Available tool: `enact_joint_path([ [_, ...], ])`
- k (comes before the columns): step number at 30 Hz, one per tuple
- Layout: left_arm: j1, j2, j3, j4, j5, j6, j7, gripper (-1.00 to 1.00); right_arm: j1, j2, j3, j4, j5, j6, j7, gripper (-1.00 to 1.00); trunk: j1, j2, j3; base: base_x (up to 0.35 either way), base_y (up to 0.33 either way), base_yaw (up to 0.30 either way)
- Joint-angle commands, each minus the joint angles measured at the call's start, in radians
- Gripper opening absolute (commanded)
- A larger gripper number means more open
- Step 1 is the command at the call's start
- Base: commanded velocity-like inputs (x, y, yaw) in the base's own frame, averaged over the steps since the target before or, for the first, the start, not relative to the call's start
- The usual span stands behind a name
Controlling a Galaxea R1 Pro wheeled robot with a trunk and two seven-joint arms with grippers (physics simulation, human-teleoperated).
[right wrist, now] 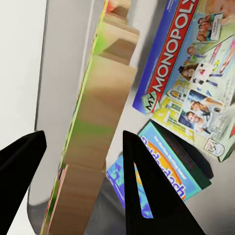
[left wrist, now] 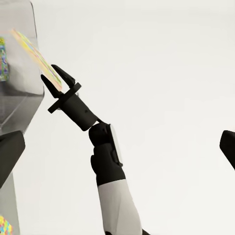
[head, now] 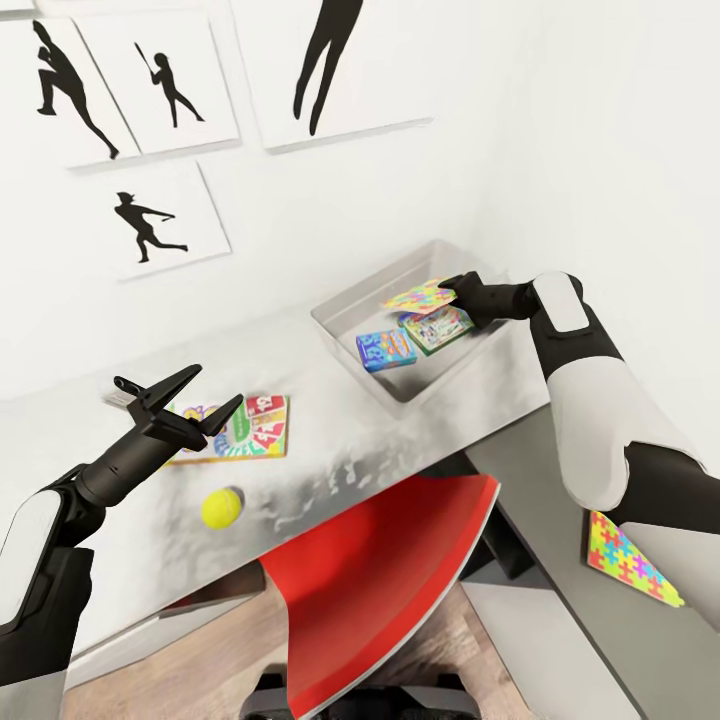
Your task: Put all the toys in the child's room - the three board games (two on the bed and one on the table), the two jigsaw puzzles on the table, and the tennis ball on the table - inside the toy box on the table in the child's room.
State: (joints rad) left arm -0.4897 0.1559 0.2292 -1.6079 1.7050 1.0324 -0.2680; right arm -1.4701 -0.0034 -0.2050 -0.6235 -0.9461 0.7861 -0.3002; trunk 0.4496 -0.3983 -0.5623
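Note:
Over the grey toy box (head: 345, 322) my right gripper (head: 455, 291) is open around a tilted jigsaw puzzle (head: 420, 296). The puzzle (right wrist: 93, 132) stands edge-on between the fingers (right wrist: 147, 186). In the box lie two board games, blue Balderdash (head: 385, 350) and Monopoly (head: 442, 327). My left gripper (head: 215, 388) hangs open over the Skip-Bo game (head: 255, 430) on the white table (head: 330, 450). The tennis ball (head: 222, 507) rests near the table's front edge. The left wrist view shows the right gripper (left wrist: 58, 81) with the puzzle (left wrist: 34, 54).
A red chair (head: 380, 580) is tucked under the table's front edge. A second pattern-covered puzzle (head: 630, 560) lies on a lower grey surface at the right, beside my right arm. The wall with silhouette pictures (head: 160, 220) stands close behind the table.

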Motion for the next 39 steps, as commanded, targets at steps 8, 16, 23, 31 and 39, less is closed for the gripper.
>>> enact_joint_path([
  [8, -0.001, 0.001, 0.001, 0.000, -0.008, 0.003, -0.009, 1.00, -0.001, 0.000, -0.002, -0.001, -0.011, 0.002, -0.010, -1.00, 0.000, -0.002, -0.014, 0.000, 0.000, 0.000],
  [16, -0.001, 0.001, 0.001, 0.000, -0.008, 0.003, -0.008, 1.00, 0.000, 0.000, -0.002, -0.002, -0.009, 0.002, -0.010, -1.00, 0.000, -0.002, -0.021, 0.000, 0.000, 0.000],
  [23, -0.001, 0.001, 0.001, 0.000, -0.008, 0.003, -0.009, 1.00, 0.000, 0.000, -0.002, -0.003, -0.008, 0.002, -0.009, -1.00, 0.000, -0.002, -0.022, 0.000, 0.000, 0.000],
  [31, -0.001, 0.001, 0.001, 0.000, -0.008, 0.003, -0.009, 1.00, 0.000, 0.000, -0.001, -0.003, -0.008, 0.002, -0.008, 1.00, 0.000, -0.002, -0.022, 0.000, 0.000, 0.000],
  [39, -0.001, 0.002, 0.001, 0.000, -0.008, 0.003, -0.010, 1.00, -0.001, 0.000, -0.001, -0.004, -0.008, 0.002, -0.008, 1.00, 0.000, -0.002, -0.022, 0.000, 0.000, 0.000],
])
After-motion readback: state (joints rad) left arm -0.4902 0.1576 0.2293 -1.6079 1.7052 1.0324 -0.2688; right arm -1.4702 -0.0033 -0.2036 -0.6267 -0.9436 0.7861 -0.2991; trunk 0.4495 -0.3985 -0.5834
